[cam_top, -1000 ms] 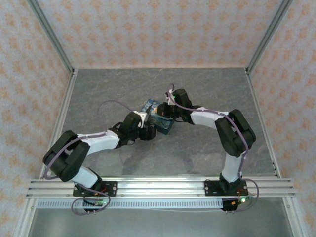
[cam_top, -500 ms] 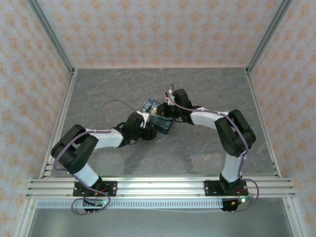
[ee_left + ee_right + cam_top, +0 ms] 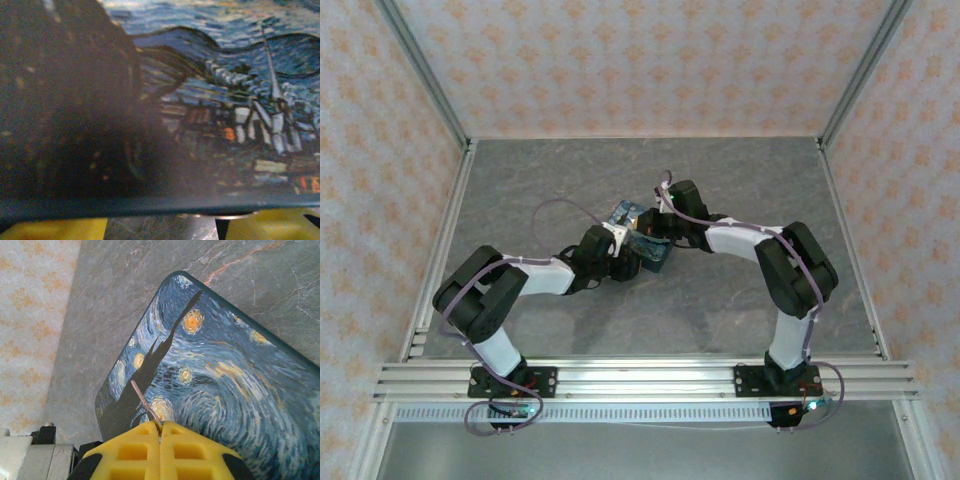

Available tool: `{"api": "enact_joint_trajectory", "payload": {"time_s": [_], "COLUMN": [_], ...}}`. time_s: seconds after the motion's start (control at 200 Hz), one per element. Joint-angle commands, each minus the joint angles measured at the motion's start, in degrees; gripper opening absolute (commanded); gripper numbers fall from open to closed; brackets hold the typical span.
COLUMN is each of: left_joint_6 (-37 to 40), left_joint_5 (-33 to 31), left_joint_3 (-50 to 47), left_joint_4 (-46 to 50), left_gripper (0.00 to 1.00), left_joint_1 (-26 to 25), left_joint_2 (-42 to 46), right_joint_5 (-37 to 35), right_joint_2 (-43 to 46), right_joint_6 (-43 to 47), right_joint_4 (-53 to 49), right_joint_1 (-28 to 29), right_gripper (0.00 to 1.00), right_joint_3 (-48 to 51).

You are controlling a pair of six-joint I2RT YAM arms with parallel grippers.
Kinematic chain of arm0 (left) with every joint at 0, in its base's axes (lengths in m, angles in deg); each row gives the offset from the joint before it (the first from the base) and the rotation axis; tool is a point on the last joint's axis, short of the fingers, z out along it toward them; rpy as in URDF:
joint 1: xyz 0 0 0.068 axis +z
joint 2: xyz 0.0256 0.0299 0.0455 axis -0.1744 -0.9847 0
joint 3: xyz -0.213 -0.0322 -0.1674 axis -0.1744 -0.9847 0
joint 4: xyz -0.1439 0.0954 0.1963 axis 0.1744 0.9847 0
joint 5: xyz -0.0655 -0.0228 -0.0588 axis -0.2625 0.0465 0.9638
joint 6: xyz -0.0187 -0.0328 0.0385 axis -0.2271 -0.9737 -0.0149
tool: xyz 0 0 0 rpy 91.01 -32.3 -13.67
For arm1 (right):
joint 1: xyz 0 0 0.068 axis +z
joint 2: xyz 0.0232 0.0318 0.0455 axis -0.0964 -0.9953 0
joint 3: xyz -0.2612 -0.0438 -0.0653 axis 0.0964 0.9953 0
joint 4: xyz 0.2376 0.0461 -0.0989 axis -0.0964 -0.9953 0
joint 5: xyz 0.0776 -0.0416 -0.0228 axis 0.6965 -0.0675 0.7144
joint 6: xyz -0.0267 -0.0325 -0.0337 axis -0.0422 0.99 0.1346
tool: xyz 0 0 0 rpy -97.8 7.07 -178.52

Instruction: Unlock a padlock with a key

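A blue-and-yellow swirly-painted tin (image 3: 656,256) lies mid-table with both arms meeting over it. My right gripper (image 3: 161,429) hovers above the tin's lid (image 3: 225,380), its yellow pads shut on a thin silvery key (image 3: 145,401) whose blade sticks out forward and to the left. My left gripper (image 3: 623,266) is pressed up against the tin's near-left side. In the left wrist view the painted face (image 3: 215,100) is very close, and the yellow fingertips (image 3: 50,229) stand apart below its dark edge with bare table between them. The padlock is hidden.
The grey marbled table (image 3: 720,180) is boxed in by patterned walls and aluminium posts (image 3: 850,90). A rail (image 3: 640,378) runs along the near edge by the arm bases. A purple cable (image 3: 555,208) loops above the left arm.
The left arm has folded in, its elbow swinging right, and its gripper has edged closer to the tin with the jaws narrowing. The right arm and key have stayed put.
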Motion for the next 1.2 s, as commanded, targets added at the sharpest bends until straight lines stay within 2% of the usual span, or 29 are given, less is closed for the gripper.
{"api": "enact_joint_trajectory", "payload": {"time_s": [0.0, 0.285, 0.566, 1.196], "left_joint_6": [0.65, -0.89, -2.92, -6.52], "left_joint_5": [0.06, 0.83, -0.11, -5.65], "left_joint_3": [1.28, 1.32, 1.55, 2.02], "left_joint_4": [-2.54, -4.10, -5.15, -5.72], "left_gripper": [0.55, 0.46, 0.42, 0.38], "left_joint_1": [0.65, -0.16, -1.76, -3.71], "left_joint_2": [-1.13, -1.95, -1.77, -2.66], "right_joint_5": [-1.72, -1.61, -1.39, -1.39], "right_joint_2": [-2.70, -2.52, -2.29, -1.50], "right_joint_6": [0.78, 0.74, 0.67, 0.00], "right_joint_4": [-7.06, -6.84, -6.46, -5.91], "right_joint_1": [1.41, 1.52, 1.61, 1.61], "right_gripper": [0.00, 0.00, 0.00, 0.00], "right_joint_3": [1.71, 1.88, 1.97, 2.62]}}
